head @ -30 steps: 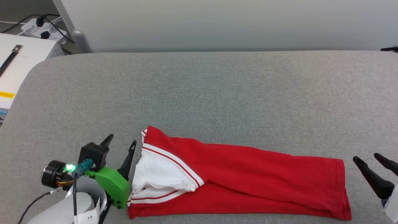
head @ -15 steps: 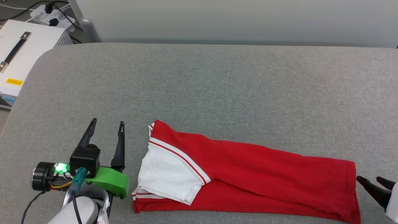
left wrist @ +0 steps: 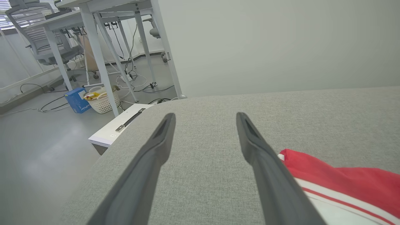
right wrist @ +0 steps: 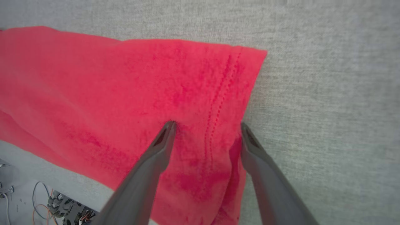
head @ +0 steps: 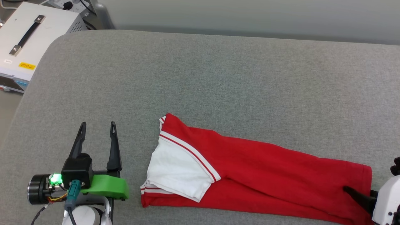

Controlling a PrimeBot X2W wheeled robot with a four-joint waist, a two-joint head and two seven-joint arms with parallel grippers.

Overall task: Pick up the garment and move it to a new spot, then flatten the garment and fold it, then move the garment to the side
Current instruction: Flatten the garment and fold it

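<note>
Head view: folded red jersey [head: 265, 175], lower centre, on grey cushion [head: 218, 78].
I note left gripper [head: 97, 125] spread wide, empty, lower left; right gripper [right wrist: 207, 125] spread wide astride hem [right wrist: 223, 93].

OFFICE TURNED ROBOTICS LAB: White steel-legged desks [left wrist: 97, 56] and a grey office chair [left wrist: 37, 37] stand on a grey floor [left wrist: 37, 150] strewn with cables [left wrist: 131, 70], next to a blue box [left wrist: 76, 100] and a white basket [left wrist: 104, 101]. A white instrument case [head: 40, 34] with a black handle sits beside the grey fabric-covered table [head: 218, 78], where the robot's left hand [head: 98, 125] shows a green bracket [head: 106, 186] and bare wiring [head: 56, 197].
</note>
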